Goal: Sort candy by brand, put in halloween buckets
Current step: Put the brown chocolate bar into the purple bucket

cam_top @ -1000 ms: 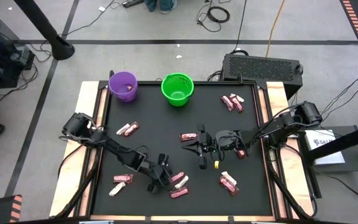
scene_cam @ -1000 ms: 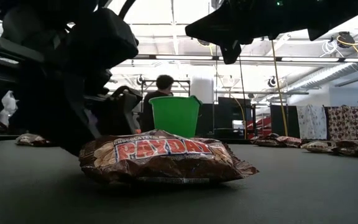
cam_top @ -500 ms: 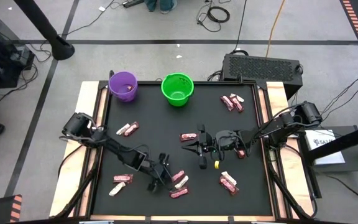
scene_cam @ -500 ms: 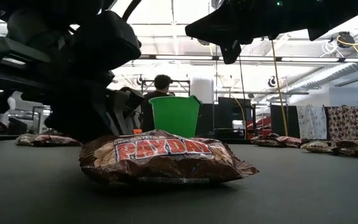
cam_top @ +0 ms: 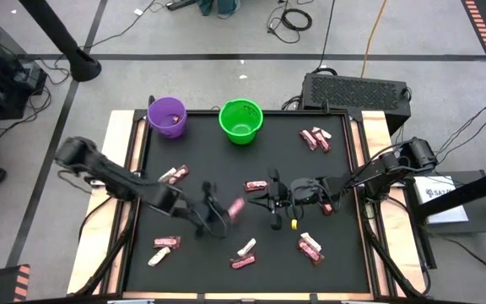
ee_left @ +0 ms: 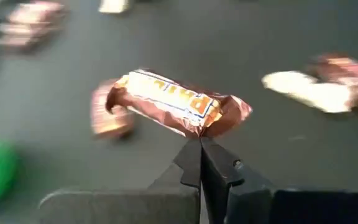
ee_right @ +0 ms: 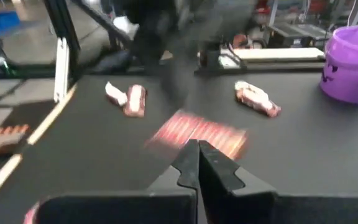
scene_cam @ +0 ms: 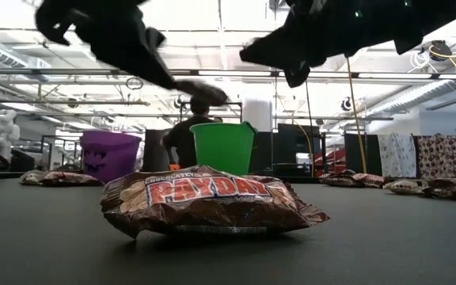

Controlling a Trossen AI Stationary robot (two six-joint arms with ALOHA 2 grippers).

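My left gripper [cam_top: 224, 213] is shut on a pink-red wrapped candy bar [cam_top: 235, 207], held above the middle of the black mat; in the low view the bar [scene_cam: 204, 91] hangs high in the air. My right gripper [cam_top: 255, 201] hovers shut and empty just right of it, beside a bar [cam_top: 256, 185] lying on the mat. The purple bucket [cam_top: 168, 116] and the green bucket [cam_top: 241, 120] stand upright at the far edge. More pink-red and white bars lie in small groups [cam_top: 245, 254] [cam_top: 315, 138] [cam_top: 173, 175]. My left gripper pinches the bar's long edge [ee_left: 197, 129], nearer one end, between its two fingertips [ee_left: 191, 158]. The bar lies across the fingers, in front of their tips. It is lifted clear of the mat and tilted a little.
Other candy lies at the near left [cam_top: 163, 249] and near right [cam_top: 310, 247]. One bar [scene_cam: 212, 198] lies close before the low camera. The mat has raised wooden borders [cam_top: 118, 135] at both sides. A person [scene_cam: 192, 134] stands behind the table.
My left gripper has closed on one bar of the near group, then risen and swung toward the far edge. The bar has come up off the mat with it; the two others of that group stay where they were.
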